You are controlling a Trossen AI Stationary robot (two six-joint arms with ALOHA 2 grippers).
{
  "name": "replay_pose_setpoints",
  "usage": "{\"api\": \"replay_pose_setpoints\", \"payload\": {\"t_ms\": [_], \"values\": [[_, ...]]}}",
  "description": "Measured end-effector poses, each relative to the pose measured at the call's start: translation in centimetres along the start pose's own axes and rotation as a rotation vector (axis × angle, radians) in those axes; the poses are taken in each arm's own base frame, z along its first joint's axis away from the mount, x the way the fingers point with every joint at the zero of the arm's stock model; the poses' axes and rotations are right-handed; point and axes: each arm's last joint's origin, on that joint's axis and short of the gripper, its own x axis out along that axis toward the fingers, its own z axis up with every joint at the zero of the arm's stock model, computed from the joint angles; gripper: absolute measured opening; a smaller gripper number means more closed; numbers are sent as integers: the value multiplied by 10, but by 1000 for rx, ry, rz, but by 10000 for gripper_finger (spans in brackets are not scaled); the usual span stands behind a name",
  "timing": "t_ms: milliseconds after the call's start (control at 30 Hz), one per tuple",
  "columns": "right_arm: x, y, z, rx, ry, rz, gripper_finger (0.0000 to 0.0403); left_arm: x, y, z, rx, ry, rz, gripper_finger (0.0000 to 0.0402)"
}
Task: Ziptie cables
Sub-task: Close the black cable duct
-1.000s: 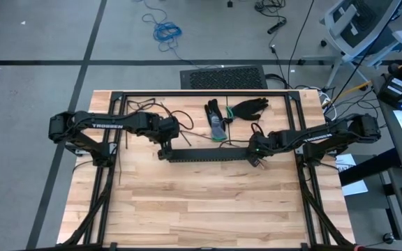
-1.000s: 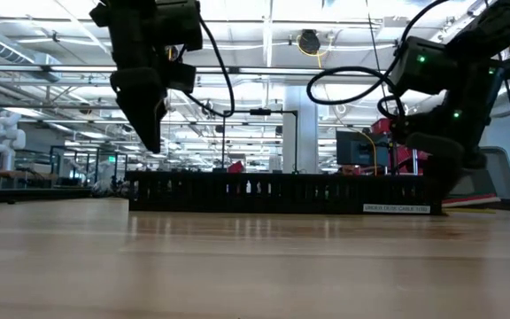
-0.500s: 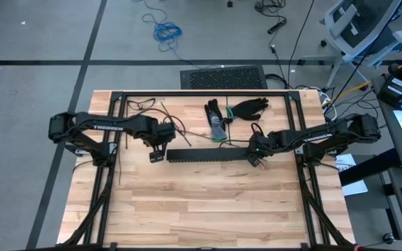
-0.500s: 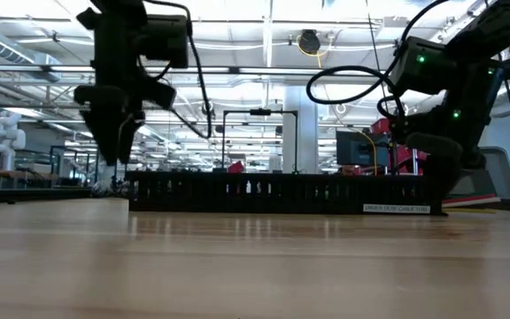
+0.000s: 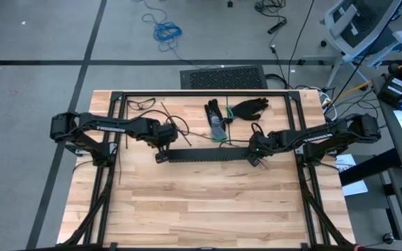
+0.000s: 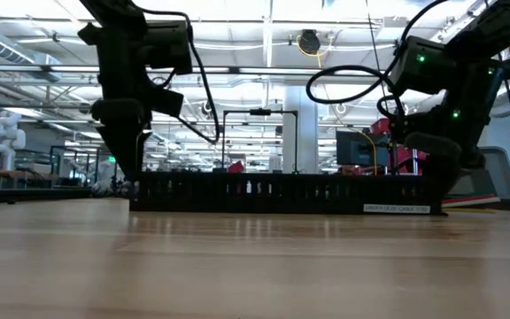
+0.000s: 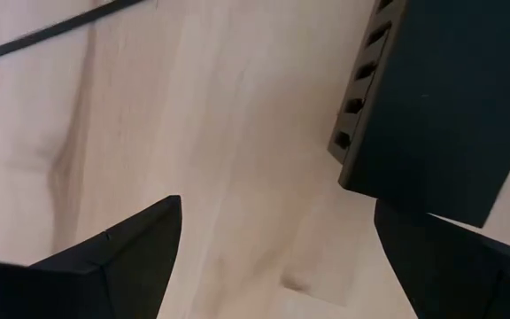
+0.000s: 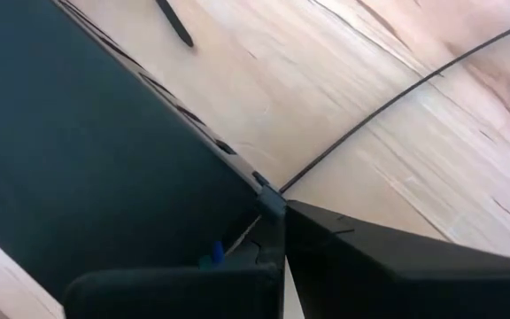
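Observation:
A long black slotted rail (image 5: 208,155) lies across the middle of the table. My left gripper (image 5: 160,156) hangs open at the rail's left end (image 7: 432,97), fingers pointing down, one on each side of bare wood. Whether a finger touches the rail I cannot tell. My right gripper (image 5: 256,159) is shut at the rail's right end (image 6: 428,206). The cables (image 5: 218,131), thin and black, lie behind the rail. Thin dark zipties (image 5: 175,125) lie loose at the far left, one (image 7: 51,31) showing in the left wrist view. My right gripper comes steeply from above with its shut fingers (image 8: 397,266) at the top edge of the rail's wall (image 8: 268,202), near its right end. A thin dark strip (image 8: 397,93) runs away from the fingertips. The fingers hide whether the wall or strip is pinched.
Two black gloves (image 5: 250,106) lie behind the cables near the far edge. A black frame (image 5: 187,93) runs around the table's back and sides. Bare wood (image 5: 201,202) fills the near half of the table.
My left gripper has come down toward the table beside the rail's left end, swinging a little toward the left edge and back. Its fingers have stayed open. The rail and my right gripper have kept still.

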Motion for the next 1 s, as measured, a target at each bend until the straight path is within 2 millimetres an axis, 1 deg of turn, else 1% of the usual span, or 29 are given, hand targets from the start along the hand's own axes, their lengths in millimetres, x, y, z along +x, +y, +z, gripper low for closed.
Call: {"api": "replay_pose_setpoints", "payload": {"t_ms": [367, 1000], "values": [[0, -1, -1, 26, 0, -12, 0, 4, -1, 6, 4, -41, -3, 363], [0, -1, 0, 107, -7, -6, 0, 6, -1, 8, 3, -55, 15, 363]]}}
